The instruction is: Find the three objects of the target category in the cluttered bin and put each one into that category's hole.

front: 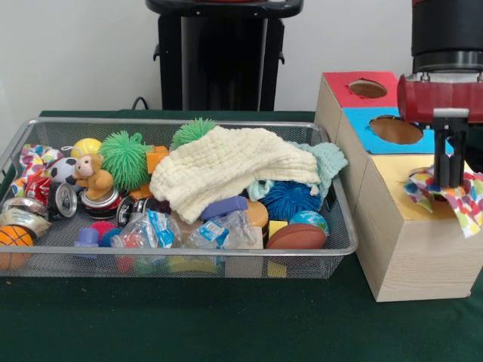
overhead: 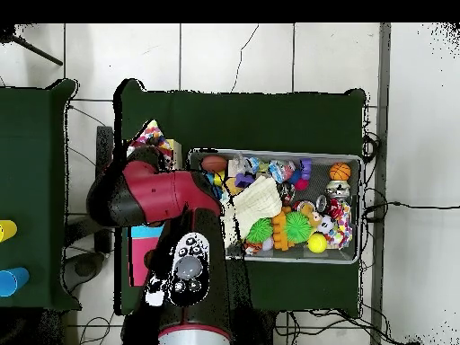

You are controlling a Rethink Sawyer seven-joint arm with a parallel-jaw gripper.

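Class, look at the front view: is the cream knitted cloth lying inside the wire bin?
Yes, the cream cloth is draped over the toys inside the wire bin, near its middle.

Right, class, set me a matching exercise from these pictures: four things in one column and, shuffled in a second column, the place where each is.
Things
1. cream cloth
2. monkey toy
3. patterned cloth
4. basketball

Places
A. at the yellow hole of the wooden box, under the hand
B. at the bin's left front corner in the front view
C. draped across the middle of the wire bin
D. beside the green spiky ball

Pairs: 1-C, 2-D, 3-A, 4-B
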